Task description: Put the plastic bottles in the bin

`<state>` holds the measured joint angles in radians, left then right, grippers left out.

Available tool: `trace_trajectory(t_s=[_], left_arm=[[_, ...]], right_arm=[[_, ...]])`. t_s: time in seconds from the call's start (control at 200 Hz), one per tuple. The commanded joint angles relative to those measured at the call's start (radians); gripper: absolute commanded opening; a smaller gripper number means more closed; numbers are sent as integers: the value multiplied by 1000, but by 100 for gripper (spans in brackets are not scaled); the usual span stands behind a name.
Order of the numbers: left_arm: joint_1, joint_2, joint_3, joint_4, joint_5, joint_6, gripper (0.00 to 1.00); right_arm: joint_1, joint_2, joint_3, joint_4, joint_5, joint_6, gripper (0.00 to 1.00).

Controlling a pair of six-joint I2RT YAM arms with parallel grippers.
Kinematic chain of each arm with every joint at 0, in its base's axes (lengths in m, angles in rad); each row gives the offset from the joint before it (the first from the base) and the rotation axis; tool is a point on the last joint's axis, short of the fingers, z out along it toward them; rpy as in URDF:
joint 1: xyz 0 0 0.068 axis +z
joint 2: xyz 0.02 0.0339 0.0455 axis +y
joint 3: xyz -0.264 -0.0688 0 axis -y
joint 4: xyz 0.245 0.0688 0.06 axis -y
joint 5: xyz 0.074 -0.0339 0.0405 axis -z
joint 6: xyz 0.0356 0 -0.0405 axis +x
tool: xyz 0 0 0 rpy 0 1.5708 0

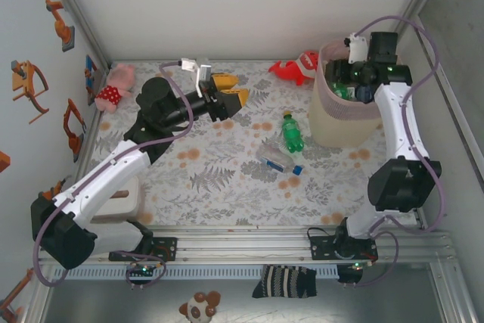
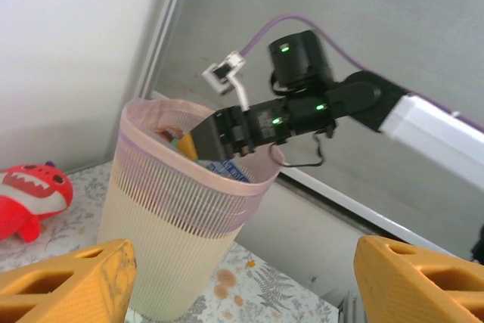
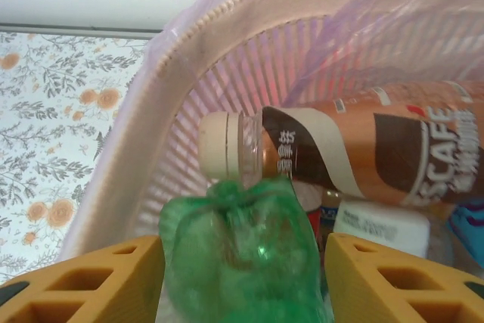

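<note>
Green plastic bottle [image 3: 231, 247] is seen between the right gripper's [image 3: 243, 281] jaws in the pink-lined cream bin [image 3: 151, 111]; grip cannot be confirmed; bounce-out off piled bottles [image 3: 363, 156] is risked.

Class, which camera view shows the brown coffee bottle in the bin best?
Right wrist: the brown coffee bottle lies sideways, cream cap and label plain. From above, the right arm covers the mouth of the bin. The left wrist sees the bin's outside; contents unclear.
</note>
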<state>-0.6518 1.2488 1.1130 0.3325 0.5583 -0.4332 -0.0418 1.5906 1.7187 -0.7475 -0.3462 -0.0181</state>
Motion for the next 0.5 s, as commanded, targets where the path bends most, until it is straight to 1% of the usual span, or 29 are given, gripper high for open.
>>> trace_trajectory(t_s=[0.0, 0.135, 0.275, 0.496], left_arm=[[7, -5, -12, -71, -47, 33, 75], [9, -13, -25, -153, -93, 48, 75], [15, -36, -60, -183, -129, 45, 75], [21, -79, -112, -220, -158, 41, 75]], right_arm=[[19, -83, 32, -46, 18, 24, 57], [80, -139, 14, -64, 57, 41, 57], [192, -174, 11, -99, 141, 59, 57], [393, -186, -21, -137, 335, 167, 54]])
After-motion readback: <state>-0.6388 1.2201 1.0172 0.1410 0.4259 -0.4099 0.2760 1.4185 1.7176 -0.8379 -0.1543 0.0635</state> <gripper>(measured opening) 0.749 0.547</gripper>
